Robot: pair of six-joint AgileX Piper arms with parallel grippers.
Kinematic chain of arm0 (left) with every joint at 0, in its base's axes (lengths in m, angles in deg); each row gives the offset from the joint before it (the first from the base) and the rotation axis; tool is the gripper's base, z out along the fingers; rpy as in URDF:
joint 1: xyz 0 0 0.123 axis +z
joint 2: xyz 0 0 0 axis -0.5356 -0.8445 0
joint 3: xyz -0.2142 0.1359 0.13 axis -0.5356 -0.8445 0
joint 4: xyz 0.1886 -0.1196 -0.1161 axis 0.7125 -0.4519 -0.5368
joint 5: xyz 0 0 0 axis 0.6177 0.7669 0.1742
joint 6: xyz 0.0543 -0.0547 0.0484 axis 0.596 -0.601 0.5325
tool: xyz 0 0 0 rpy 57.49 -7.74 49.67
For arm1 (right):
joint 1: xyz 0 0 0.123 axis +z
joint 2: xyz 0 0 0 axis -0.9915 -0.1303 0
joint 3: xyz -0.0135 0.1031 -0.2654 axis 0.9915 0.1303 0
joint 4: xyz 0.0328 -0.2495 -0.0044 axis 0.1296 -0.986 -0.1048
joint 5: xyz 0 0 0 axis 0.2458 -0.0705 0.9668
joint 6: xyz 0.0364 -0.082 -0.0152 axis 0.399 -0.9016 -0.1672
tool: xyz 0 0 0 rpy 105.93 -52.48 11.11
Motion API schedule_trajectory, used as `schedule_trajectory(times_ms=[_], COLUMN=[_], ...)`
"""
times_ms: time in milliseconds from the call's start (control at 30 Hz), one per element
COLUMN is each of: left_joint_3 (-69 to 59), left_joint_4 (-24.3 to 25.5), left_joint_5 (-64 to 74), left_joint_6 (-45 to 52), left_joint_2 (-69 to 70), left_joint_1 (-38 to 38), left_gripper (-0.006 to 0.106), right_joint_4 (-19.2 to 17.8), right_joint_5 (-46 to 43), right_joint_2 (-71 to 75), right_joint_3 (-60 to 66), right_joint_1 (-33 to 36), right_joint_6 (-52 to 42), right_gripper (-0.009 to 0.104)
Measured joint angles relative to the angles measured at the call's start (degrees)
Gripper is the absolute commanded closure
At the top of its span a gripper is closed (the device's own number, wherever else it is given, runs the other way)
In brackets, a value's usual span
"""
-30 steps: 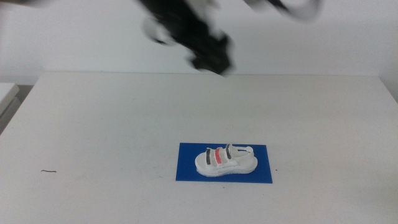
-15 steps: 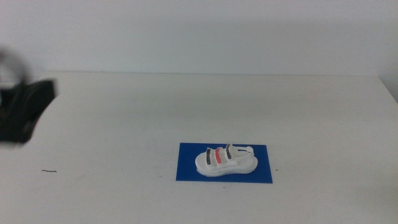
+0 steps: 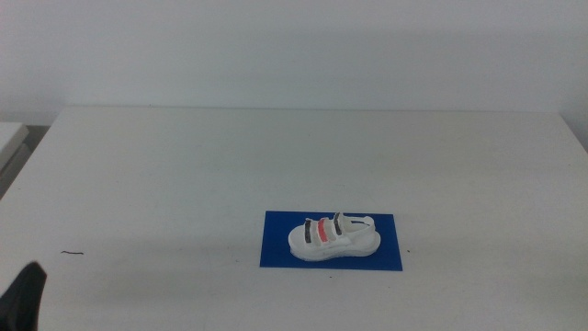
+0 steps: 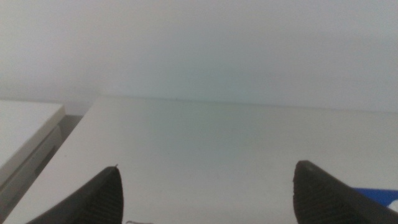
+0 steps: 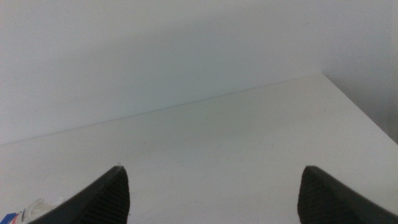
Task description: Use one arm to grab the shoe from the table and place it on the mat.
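Observation:
The white shoe [image 3: 333,238], with two dark straps and a red-pink middle one, lies on the blue mat [image 3: 276,250] on the white table [image 3: 184,165], right of centre near the front. Only a dark tip of the left arm [image 3: 23,296] shows at the middle view's bottom left corner, far from the shoe. My left gripper [image 4: 208,167] is open and empty; a corner of the mat [image 4: 376,196] shows beside one jaw. My right gripper [image 5: 212,168] is open and empty, out of the middle view; the shoe's end [image 5: 38,207] peeks in at its picture's edge.
A small dark mark [image 3: 72,253] lies on the table at the front left. A lower white surface [image 3: 9,138] stands beside the table's left edge. A plain wall rises behind the table's far edge.
The left arm has swung from above the table's far middle to the left and down to the bottom left corner. The shoe and mat have not moved.

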Motion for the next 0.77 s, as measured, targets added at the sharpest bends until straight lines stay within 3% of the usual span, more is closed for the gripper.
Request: schedule_trajectory(times_ms=[233, 767], left_joint_3=[-1.28, -1.38], left_joint_4=[0.97, 4.27], left_joint_5=[5.97, 5.83], left_joint_6=[-0.48, -0.52], left_joint_2=[4.04, 4.04], left_joint_1=[0.0, 0.0], left_gripper=[0.007, 0.007], right_joint_4=[0.0, 0.0], right_joint_5=[0.0, 0.0], right_joint_2=[0.0, 0.0], right_joint_3=[0.0, 0.0], right_joint_1=[0.0, 0.0], right_joint_6=[0.0, 0.0], right_gripper=[0.016, 0.016])
